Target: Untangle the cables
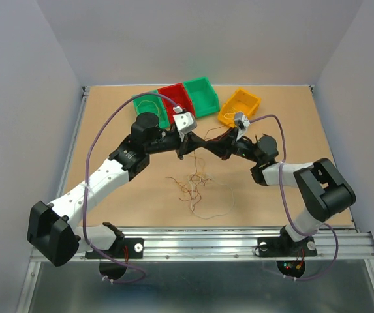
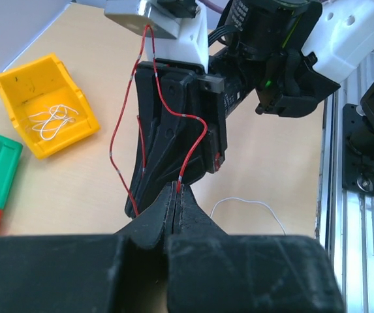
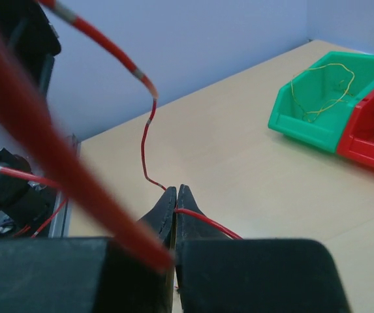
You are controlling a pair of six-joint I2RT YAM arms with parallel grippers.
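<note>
A thin red cable with pale bands point(image 2: 188, 116) is pinched in my left gripper point(image 2: 175, 190), which is shut on it. From there it loops up over the right arm's black fingers point(image 2: 173, 130) straight ahead. My right gripper point(image 3: 177, 191) is also shut on the same red cable point(image 3: 146, 140), which leaves its tips on both sides. In the top view the two grippers, left point(image 1: 188, 147) and right point(image 1: 206, 142), meet tip to tip above the table's middle. A loose tangle of the other cables point(image 1: 196, 189), brown, orange and white, lies on the board below them.
Four bins stand along the back: a green bin point(image 1: 151, 107) holding a yellow wire, a red bin point(image 1: 173, 98), a second green bin point(image 1: 202, 96), and a yellow bin point(image 1: 239, 106) with white wires point(image 2: 49, 122). A white wire point(image 2: 249, 203) lies near the metal rail point(image 1: 206, 244).
</note>
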